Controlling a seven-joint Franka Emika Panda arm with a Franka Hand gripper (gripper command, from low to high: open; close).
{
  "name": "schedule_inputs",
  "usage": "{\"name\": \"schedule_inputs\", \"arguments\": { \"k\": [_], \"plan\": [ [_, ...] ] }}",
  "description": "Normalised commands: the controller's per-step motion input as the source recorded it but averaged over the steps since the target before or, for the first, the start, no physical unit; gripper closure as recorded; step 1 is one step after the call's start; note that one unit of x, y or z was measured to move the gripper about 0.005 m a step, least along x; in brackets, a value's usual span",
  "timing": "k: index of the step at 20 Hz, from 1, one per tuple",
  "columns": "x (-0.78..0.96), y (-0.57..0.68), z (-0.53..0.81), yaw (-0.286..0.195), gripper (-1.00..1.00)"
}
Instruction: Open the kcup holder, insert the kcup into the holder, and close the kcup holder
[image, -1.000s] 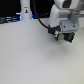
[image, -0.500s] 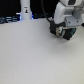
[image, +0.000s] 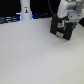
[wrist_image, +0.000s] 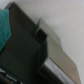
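Note:
The kcup holder (image: 59, 33) is a black box at the far right of the white table in the exterior view. My gripper (image: 65, 23) hangs right over it, at or just above its top, and the white arm hides part of it. In the wrist view the black holder (wrist_image: 22, 55) fills most of the picture, with a grey edge or panel (wrist_image: 55, 55) along one side. The blurred grey piece is part of the box. A green-teal shape (wrist_image: 5, 27) at the picture's edge is the pad on a gripper finger. The blur hides how the jaws stand.
A white cylinder with a blue light (image: 25, 10) stands at the back, toward the exterior view's left. Dark clutter (image: 7, 20) lines the back edge there. The white table top (image: 30, 55) spreads toward the front.
The gripper has shifted slightly up and toward the exterior view's right over the black box. The black holder's upper part has risen with it.

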Motion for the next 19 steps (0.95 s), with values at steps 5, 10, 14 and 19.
{"name": "schedule_inputs", "arguments": {
  "k": [5,10,14,19],
  "plan": [
    [-0.91,0.46,0.04,0.012,-1.00],
    [0.09,0.13,0.78,-0.002,-1.00],
    [0.23,0.04,0.23,-0.034,-1.00],
    [0.02,0.00,0.00,-0.001,-1.00]
  ]
}}
